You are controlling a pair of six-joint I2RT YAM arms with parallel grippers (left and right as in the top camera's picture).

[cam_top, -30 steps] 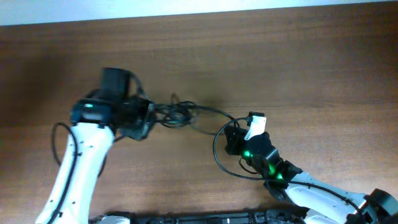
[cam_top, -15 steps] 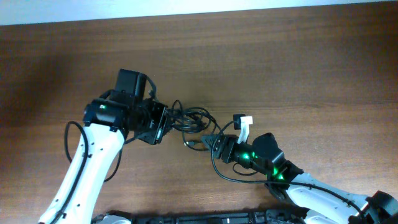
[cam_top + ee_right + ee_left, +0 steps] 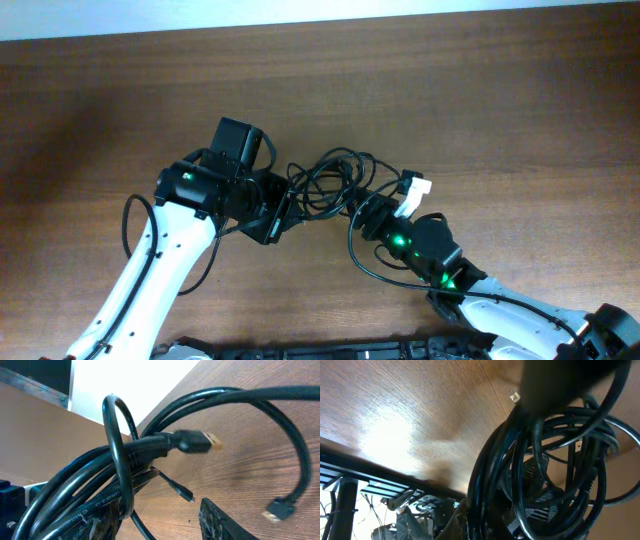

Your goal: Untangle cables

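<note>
Black cables [image 3: 325,178], well inside table [image 3: 520,110] edges, clamped by left end effector [image 3: 283,208].

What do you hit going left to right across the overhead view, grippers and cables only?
left gripper → cables → right gripper

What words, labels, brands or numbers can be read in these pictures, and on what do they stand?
Little is legible.
Faint white print runs along the jacket of one of the cables in the right wrist view, reading "USB3.0".
No other lettering shows in any view.
</note>
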